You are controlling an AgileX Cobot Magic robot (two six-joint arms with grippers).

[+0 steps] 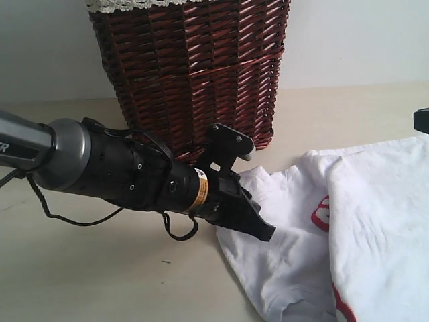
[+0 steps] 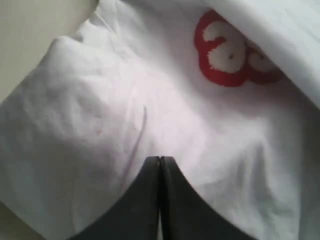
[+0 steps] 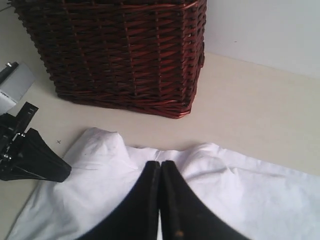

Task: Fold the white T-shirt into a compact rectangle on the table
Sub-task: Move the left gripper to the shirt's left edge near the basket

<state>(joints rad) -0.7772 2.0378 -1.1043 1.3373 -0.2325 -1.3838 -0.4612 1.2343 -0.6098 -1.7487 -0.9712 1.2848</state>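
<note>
The white T-shirt [image 1: 375,221] lies rumpled on the table [image 1: 100,268] at the right front, with one layer folded over part of its red patch [image 1: 322,215]. My left gripper [image 1: 265,231] reaches in from the left and hovers at the shirt's left edge. In the left wrist view, the left gripper [image 2: 160,159] is shut over the white T-shirt [image 2: 100,125], nothing showing between its jaws, the red patch [image 2: 230,52] beyond it. The right gripper [image 3: 160,162] is also shut, above the white T-shirt [image 3: 250,200] near its far edge. The orange neck tag is hidden.
A dark red-brown wicker basket [image 1: 191,67] stands at the back of the table, just behind the shirt and the left gripper. The wicker basket [image 3: 125,50] sits well away from the right gripper. Bare table [image 3: 250,100] lies beside the basket and at the left front.
</note>
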